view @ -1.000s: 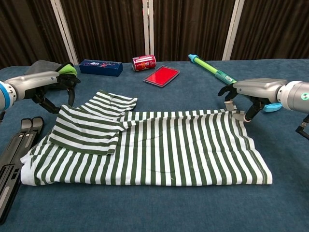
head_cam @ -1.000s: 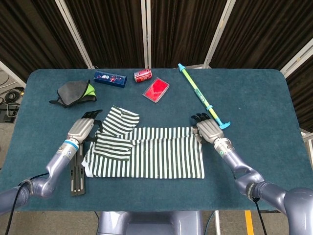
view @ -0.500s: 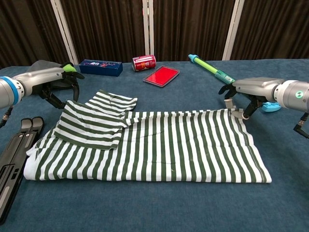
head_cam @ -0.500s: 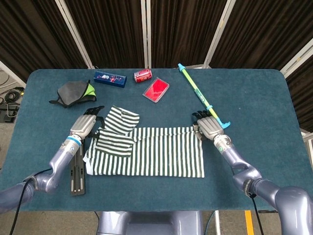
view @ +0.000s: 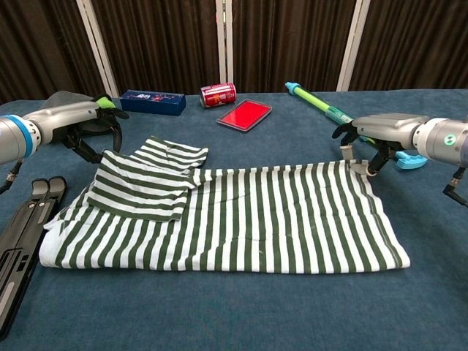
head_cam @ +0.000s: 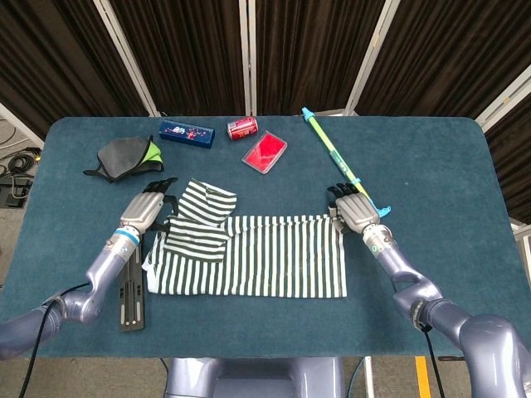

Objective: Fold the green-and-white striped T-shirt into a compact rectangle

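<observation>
T-shirt [view: 227, 219] lies flat mid-table, one sleeve already folded in. Left hand [view: 80, 124] pinches the far left corner, right hand [view: 369, 135] pinches the far right corner: the far edge is gripped at both ends, likely so it can be folded evenly.

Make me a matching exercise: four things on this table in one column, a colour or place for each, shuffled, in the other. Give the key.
Things:
1. can
2. box
3. T-shirt
4. tripod

Descriptions:
A. black, folded, by the left forearm
B. red, lying on its side at the far edge
C. striped, spread between both hands
D. blue, left of the can

Pairs: 1-B, 2-D, 3-C, 4-A
</observation>
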`<action>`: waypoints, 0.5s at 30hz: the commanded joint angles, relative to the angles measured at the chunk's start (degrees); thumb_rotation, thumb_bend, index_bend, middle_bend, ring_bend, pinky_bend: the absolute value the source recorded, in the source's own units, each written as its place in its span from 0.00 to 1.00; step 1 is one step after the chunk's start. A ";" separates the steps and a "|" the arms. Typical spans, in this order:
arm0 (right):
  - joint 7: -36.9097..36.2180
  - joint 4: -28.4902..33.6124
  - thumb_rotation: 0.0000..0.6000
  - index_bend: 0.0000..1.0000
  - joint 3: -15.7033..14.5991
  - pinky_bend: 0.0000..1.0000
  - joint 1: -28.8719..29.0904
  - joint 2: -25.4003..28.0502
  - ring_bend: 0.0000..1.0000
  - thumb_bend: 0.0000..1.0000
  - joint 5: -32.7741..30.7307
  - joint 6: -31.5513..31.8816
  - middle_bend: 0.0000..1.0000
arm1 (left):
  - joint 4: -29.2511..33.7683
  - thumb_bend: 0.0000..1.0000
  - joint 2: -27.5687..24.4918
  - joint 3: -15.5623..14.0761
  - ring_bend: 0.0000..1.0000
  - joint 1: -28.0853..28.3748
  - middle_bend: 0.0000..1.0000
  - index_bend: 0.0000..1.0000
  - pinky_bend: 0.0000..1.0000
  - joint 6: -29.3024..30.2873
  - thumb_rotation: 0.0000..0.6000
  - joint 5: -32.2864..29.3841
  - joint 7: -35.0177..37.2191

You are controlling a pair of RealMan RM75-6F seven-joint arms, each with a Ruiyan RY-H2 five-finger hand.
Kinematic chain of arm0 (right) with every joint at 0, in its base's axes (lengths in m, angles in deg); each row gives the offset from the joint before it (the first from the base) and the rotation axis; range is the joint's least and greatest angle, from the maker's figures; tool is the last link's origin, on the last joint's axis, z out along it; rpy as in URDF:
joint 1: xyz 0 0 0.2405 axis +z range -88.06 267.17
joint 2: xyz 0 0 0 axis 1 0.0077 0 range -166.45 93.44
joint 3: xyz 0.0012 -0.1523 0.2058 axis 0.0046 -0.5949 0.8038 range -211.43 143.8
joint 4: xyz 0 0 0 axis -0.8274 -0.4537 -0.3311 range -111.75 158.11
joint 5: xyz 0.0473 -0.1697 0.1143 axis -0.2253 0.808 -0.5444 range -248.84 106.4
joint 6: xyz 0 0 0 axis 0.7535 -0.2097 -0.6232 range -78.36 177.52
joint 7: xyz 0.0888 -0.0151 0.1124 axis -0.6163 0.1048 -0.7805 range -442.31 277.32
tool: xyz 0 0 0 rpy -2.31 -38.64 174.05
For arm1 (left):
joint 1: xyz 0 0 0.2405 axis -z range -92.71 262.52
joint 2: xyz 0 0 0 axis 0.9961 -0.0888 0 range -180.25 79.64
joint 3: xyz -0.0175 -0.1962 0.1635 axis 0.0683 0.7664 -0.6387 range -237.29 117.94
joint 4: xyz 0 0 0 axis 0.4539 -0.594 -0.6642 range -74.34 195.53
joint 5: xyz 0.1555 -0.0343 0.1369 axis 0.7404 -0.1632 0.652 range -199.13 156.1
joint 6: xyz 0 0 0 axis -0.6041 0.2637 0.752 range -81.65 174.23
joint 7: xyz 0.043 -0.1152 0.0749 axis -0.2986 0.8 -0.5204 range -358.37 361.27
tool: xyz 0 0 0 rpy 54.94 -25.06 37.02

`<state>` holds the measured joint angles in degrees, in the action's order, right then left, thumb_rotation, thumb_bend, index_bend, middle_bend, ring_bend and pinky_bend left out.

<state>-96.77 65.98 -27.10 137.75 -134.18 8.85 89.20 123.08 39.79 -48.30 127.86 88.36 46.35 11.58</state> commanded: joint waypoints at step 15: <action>0.91 2.40 1.00 0.07 0.30 0.00 -0.84 1.32 0.00 0.32 -0.48 1.79 0.00 | -0.81 0.62 0.16 0.10 0.00 0.25 0.00 0.85 0.00 -0.63 1.00 -0.63 0.07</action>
<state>-95.98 68.11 -26.77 137.08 -133.09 8.36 90.74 122.28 39.94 -48.19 128.11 87.75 45.73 11.63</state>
